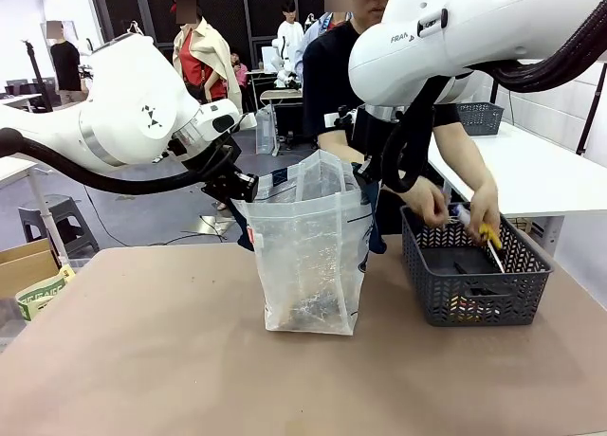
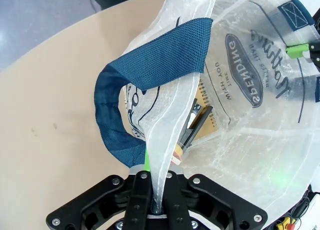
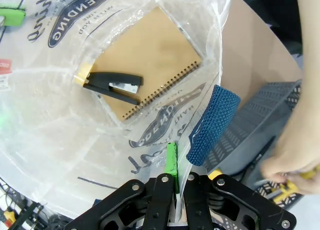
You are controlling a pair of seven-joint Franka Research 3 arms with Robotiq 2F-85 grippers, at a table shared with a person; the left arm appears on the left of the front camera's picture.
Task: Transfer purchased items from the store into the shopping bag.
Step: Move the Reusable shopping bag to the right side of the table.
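The bag stands upright at the middle of the table, its mouth stretched wide. A notebook lies flat on the bottom with a stapler on top of it. So the step in hand looks like mid-loading: some items are in, and the arms act as a frame while the person fetches more.

At the bag's 10 o'clock, the left gripper is clamped on the rim. Its wrist view shows the thin plastic running down between the closed fingers, with the navy strap looping just above. At the bag's 1 o'clock, the right gripper pinches the opposite rim. Its wrist view shows the fingers closed on the film next to the other strap.

The left arm comes in low from 9 o'clock and the right arm arches over from 1 o'clock. Both wrists are turned so the fingers point down into the opening.

At the bag's 3 o'clock, just beside it, sits the basket. The person's hands reach into it, one gripping a yellow-handled tool.

The next move probably calls for both grips to hold firm and apart, keeping the mouth taut and high enough for the tool to drop in past the rim.
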